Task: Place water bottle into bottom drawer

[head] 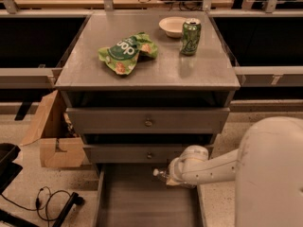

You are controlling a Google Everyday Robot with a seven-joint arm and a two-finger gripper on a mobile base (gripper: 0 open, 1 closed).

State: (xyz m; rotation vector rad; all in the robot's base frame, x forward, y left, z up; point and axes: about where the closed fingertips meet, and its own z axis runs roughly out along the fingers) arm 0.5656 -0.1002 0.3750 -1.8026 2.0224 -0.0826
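The water bottle (pixel 158 173) shows only its white cap and clear neck, poking out leftward from my gripper (pixel 169 176). The gripper is at the end of my white arm, just below the middle drawer front and over the back right part of the open bottom drawer (pixel 142 205). It is shut on the bottle, which lies roughly sideways, and the rest of the bottle is hidden by the wrist. The bottom drawer is a wide grey tray pulled out toward me.
On the cabinet top lie a green chip bag (pixel 125 52), a white bowl (pixel 173 26) and a green soda can (pixel 190 37). The top drawer (pixel 148 121) and middle drawer (pixel 142 153) are closed. A cardboard box (pixel 52 138) and cables (pixel 49 200) are on the floor at left.
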